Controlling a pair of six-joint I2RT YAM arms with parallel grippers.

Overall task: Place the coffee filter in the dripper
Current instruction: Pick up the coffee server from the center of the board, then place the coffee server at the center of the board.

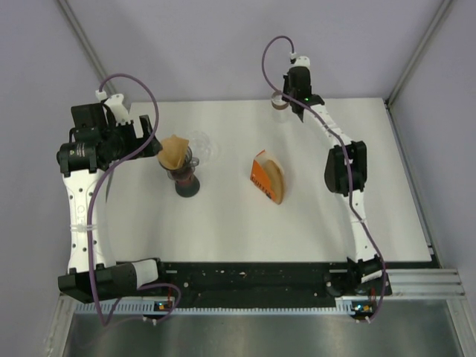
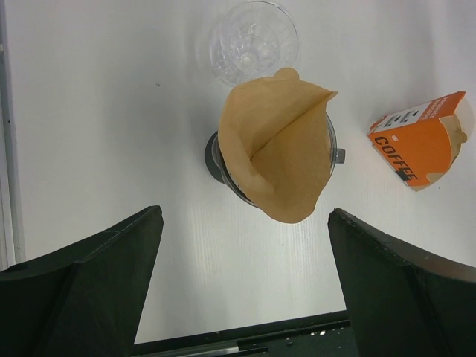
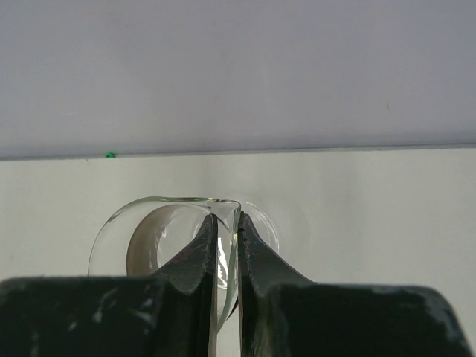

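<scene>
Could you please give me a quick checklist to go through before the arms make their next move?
1. Filter inside the dripper: ok, though it leans to one side.
2. Filter fully seated: cannot tell.
3. Left claw open and clear of the filter: ok.
4. Right claw shut on the rim of the far glass: ok.
5. Filter box apart from the dripper: ok.
6. Near glass not touching the dripper: cannot tell.
</scene>
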